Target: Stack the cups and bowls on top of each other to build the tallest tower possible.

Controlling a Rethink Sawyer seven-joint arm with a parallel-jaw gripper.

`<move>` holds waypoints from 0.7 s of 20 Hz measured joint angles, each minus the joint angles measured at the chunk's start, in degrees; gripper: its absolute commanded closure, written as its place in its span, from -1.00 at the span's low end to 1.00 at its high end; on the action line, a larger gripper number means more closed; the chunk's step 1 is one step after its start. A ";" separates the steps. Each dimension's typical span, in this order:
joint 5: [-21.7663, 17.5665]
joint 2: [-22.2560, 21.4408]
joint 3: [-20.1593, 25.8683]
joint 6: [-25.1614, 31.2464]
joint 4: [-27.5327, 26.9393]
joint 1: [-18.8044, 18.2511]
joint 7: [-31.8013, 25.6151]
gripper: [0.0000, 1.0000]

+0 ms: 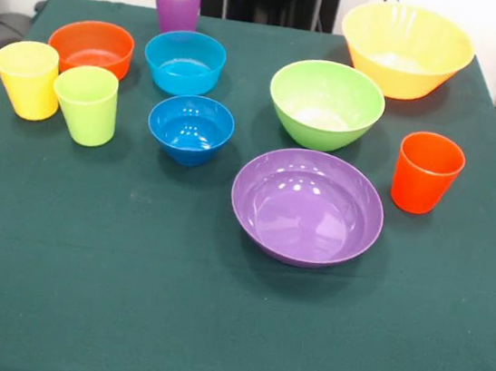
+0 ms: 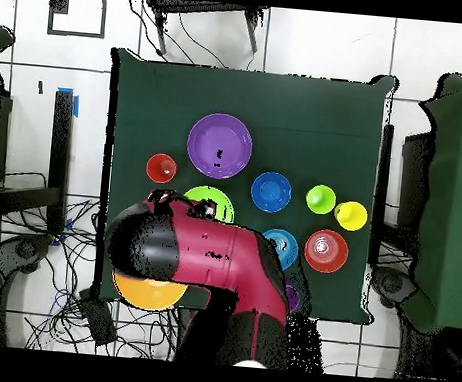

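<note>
Nothing had been stacked yet; every piece stood by itself on the green table (image 1: 78,291), all upright with mouths up. Going from the left of the front view, the yellow cup (image 1: 28,79) and the lime green cup (image 1: 87,105) stood just beside each other near the edge. Behind them sat the small orange bowl (image 1: 92,46), then the purple cup (image 1: 177,3) at the far side. The light blue bowl (image 1: 185,62) came next, with the dark blue bowl (image 1: 190,129) just in front of it.

Right of the middle lay the wide purple bowl (image 1: 307,207), nearest to me, and behind it the lime green bowl (image 1: 325,103). Farthest back sat the very large yellow-orange bowl (image 1: 406,49), and the orange-red cup (image 1: 426,172) stood alone at the right. So the whole tower was still to be built.

From above, the red arm (image 2: 200,252) reached over the table's near side, covering part of the green bowl and most of the big yellow-orange one. I could not tell how the jaws stood, nor see that they held anything.
</note>
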 measured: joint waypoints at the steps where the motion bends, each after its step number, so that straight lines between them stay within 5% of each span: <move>1: 0.00 0.61 -0.02 0.00 -0.55 -0.85 0.00 -1.00; 14: -1.91 8.49 0.30 -1.14 -4.86 -9.90 0.00 -1.00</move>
